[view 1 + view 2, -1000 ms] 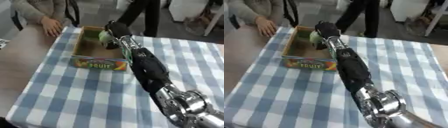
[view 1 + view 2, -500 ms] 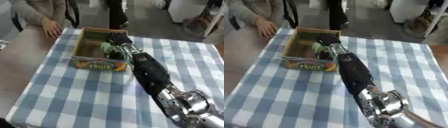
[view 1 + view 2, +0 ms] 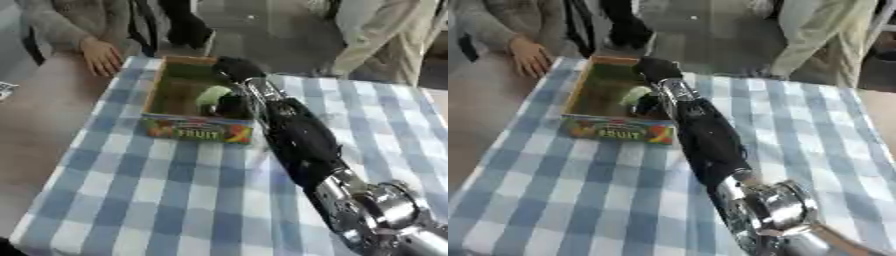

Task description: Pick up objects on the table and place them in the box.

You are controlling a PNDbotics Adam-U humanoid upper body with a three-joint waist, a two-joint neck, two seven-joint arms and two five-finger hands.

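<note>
**Right arm stretched over the box, pale green object inside it**

On the table, a blue-and-white checked cloth of soft woven look is spread flat, and a bare brown wooden strip is left uncovered along the left side. Compared with a second ago, the whole picture is seen to have barely shifted, so the camera has not noticeably moved; the box is still set in about the same place in view, but the pale green object, which was then held up at the box's far end, is now seen low within the box.

The right arm, long and black with a glossy silver joint at the near right, is laid diagonally from the near right corner toward the far left, its forearm crossing the right wall of the box. The box, a shallow rectangular cardboard tray with a brown inside and a bright printed near wall lettered "FRUIT", is placed at the far left of the cloth.

The right hand is seen as a dark blurred mass over the right half of the box; whether its fingers are spread or curled cannot be told. The pale green object, rounded and smooth-looking, is found inside the box, just beside or touching the hand; which of these cannot be told.
</note>
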